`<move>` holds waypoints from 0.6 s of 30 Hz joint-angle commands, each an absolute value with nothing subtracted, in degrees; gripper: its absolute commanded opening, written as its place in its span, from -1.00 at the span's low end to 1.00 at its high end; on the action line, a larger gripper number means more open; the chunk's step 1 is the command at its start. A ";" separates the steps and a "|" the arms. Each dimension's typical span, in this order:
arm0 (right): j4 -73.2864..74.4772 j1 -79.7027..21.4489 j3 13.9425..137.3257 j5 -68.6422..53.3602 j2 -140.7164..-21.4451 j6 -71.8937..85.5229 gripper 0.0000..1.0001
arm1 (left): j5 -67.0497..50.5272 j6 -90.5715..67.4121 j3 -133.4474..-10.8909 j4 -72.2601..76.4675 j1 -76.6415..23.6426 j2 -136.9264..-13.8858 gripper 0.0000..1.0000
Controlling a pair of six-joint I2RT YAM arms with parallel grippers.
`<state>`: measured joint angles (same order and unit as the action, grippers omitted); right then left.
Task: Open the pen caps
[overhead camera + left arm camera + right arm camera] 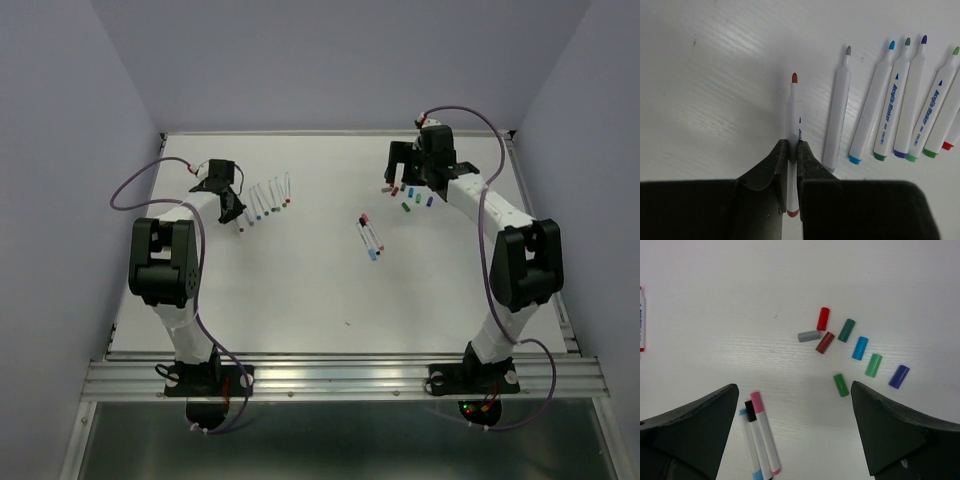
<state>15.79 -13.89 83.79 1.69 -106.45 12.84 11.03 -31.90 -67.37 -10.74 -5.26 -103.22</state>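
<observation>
Left gripper (792,146) pinches a bare brown-tipped pen (793,107): lay it flat beside the open pens (891,107) to its right. Right gripper (794,390) hangs spread over the loose caps (859,348); three capped pens (761,437) lie beneath it.

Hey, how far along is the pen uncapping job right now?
Done: eight loose caps lie below the open right claw, and a row of uncapped pens lies beside the left claw. In hand: the left claw is shut on a brown-tipped pen, already bare. Left: three pens with pink, black and blue caps on.
</observation>
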 commanded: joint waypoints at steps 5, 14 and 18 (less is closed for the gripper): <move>10.46 -13.97 76.30 -3.07 -94.93 13.89 1.00 | 12.05 -31.12 -75.14 -10.37 -5.45 -108.36 -0.76; 10.20 -13.97 74.09 -2.64 -92.11 13.45 1.00 | 10.37 -31.46 -73.57 -9.84 -5.45 -107.85 0.08; 10.20 -13.97 73.74 -2.99 -91.41 13.71 1.00 | 9.67 -31.38 -72.60 -9.84 -5.54 -104.60 0.39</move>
<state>12.80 -13.89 74.06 -2.17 -94.72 13.50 9.91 -31.66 -73.21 -9.89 -5.41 -109.73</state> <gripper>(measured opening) 0.998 0.639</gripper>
